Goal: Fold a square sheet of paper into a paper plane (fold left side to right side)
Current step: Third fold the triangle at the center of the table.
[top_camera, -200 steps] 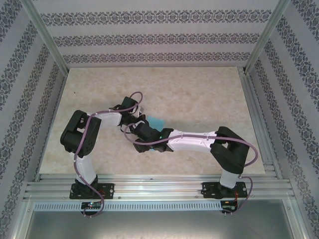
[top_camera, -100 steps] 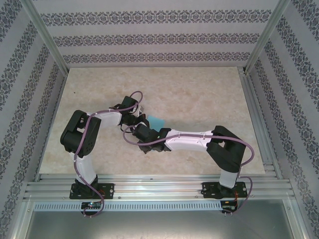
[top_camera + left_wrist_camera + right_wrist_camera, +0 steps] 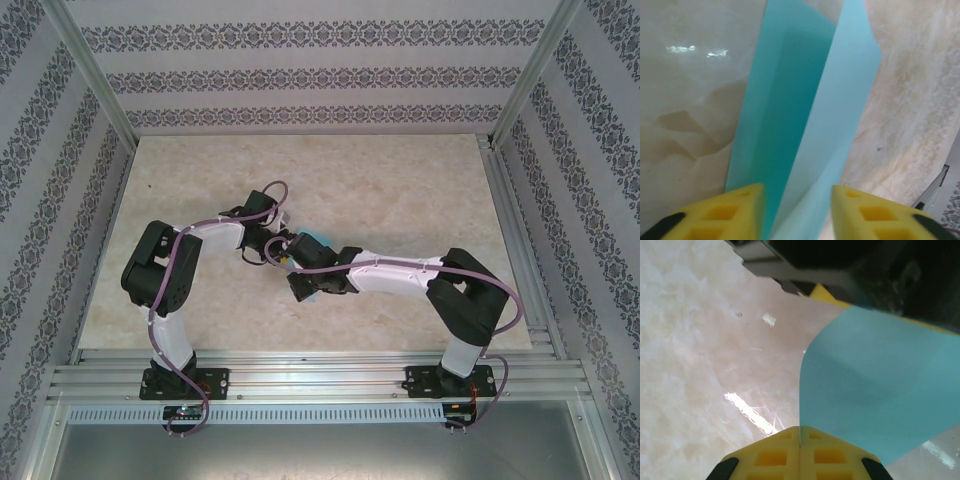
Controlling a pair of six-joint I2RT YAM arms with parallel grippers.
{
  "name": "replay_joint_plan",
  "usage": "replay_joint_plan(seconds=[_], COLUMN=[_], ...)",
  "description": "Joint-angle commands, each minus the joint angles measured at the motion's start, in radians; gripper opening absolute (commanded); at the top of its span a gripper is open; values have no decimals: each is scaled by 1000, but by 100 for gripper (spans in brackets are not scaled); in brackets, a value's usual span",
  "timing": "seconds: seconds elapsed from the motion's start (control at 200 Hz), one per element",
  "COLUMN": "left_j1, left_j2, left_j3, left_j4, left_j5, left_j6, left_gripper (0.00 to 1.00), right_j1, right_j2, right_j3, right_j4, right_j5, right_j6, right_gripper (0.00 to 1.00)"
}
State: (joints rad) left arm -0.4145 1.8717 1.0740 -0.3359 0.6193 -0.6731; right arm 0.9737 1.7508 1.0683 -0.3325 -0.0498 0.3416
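The square sheet of paper [image 3: 790, 100] is turquoise-blue and partly folded, with one lighter flap [image 3: 840, 115] raised beside a darker panel. My left gripper [image 3: 797, 205] is open, its yellow fingers [image 3: 740, 212] standing on either side of the paper's near end. My right gripper [image 3: 800, 437] is shut on the sheet's edge, and the paper [image 3: 880, 390] curves up and away from its pads. From above, both grippers meet at the paper [image 3: 318, 243] mid-table, the left gripper [image 3: 272, 243] on its left and the right gripper [image 3: 303, 258] just below it.
The marble-patterned table [image 3: 400, 190] lies all around the sheet. Aluminium rails [image 3: 520, 240] run along the right edge, and patterned walls close in the sides and back. The left arm's wrist body [image 3: 865, 270] hangs close above the paper in the right wrist view.
My right gripper has shut on the paper's edge and moved right with it. My left gripper has opened from shut.
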Motion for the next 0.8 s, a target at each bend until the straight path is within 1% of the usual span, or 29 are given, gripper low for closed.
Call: replay_joint_plan(seconds=[0.0,0.075,0.15,0.215,0.285,0.38,0.425,0.515,0.604,0.794], left_j1=[5,19,39,61,75,71,63,35,8,-10], left_j2=[-65,-90,-113,-123,-111,-56,-28,43,111,226], left_j3=[43,68,91,104,126,174,193,244,285,343], left_j4=[-88,-154,-222,-242,-238,-215,-198,-190,-186,-186], left_j5=[-9,-32,-70,-65,-28,59,94,141,159,139], left_j6=[76,121,168,192,202,210,208,223,227,239], left_gripper=[47,53,55,54,46,29,25,21,16,14], right_j1=[-19,-29,-40,-44,-46,-50,-53,-56,-60,-64], right_j2=[-25,-25,-26,-29,-31,-34,-37,-42,-42,-41], right_j3=[-30,-45,-61,-70,-78,-88,-94,-103,-107,-106], right_j4=[59,77,99,112,118,122,125,126,124,120], right_j5=[-98,-124,-142,-155,-165,-171,-173,-173,-173,-180], right_j6=[5,13,22,28,27,28,29,28,31,30], right_gripper=[0,0,0,0,0,0,0,0,0,0])
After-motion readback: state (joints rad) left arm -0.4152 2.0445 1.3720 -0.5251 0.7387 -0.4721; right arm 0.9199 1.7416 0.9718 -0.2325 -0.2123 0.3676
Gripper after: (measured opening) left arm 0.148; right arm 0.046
